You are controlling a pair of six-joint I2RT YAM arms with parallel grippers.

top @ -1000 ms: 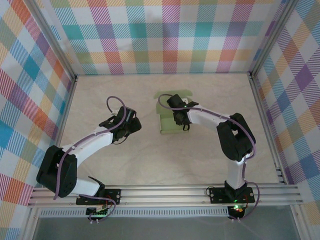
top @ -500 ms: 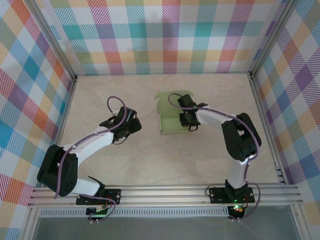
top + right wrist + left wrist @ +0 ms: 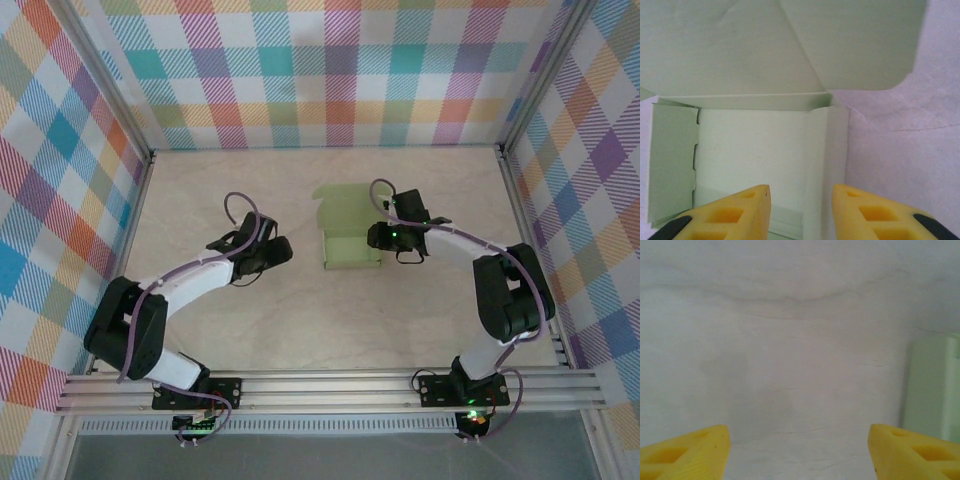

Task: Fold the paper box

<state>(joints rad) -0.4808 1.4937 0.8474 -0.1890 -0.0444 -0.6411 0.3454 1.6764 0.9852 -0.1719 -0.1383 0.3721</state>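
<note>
The paper box (image 3: pixel 348 248) is pale sage-green card in the middle of the table, an open shallow tray with its lid flap (image 3: pixel 345 203) raised at the far side. In the right wrist view the paper box (image 3: pixel 755 150) shows its pale floor, a side flap at left and the big lid flap (image 3: pixel 790 45) above. My right gripper (image 3: pixel 373 237) is at the box's right edge. The right gripper (image 3: pixel 800 192) is open, its yellow fingers either side of the right wall strip. My left gripper (image 3: pixel 283 250) is left of the box and apart from it. The left gripper (image 3: pixel 799 432) is wide open over bare table.
The beige marbled table (image 3: pixel 250 320) is closed in by checked walls with metal rails on the left (image 3: pixel 130 230) and right (image 3: pixel 530 240). The box's edge (image 3: pixel 932 385) shows at the right of the left wrist view.
My right gripper has turned at the box's right edge, and more of the raised lid flap now shows. The left gripper has shifted slightly right, toward the box.
</note>
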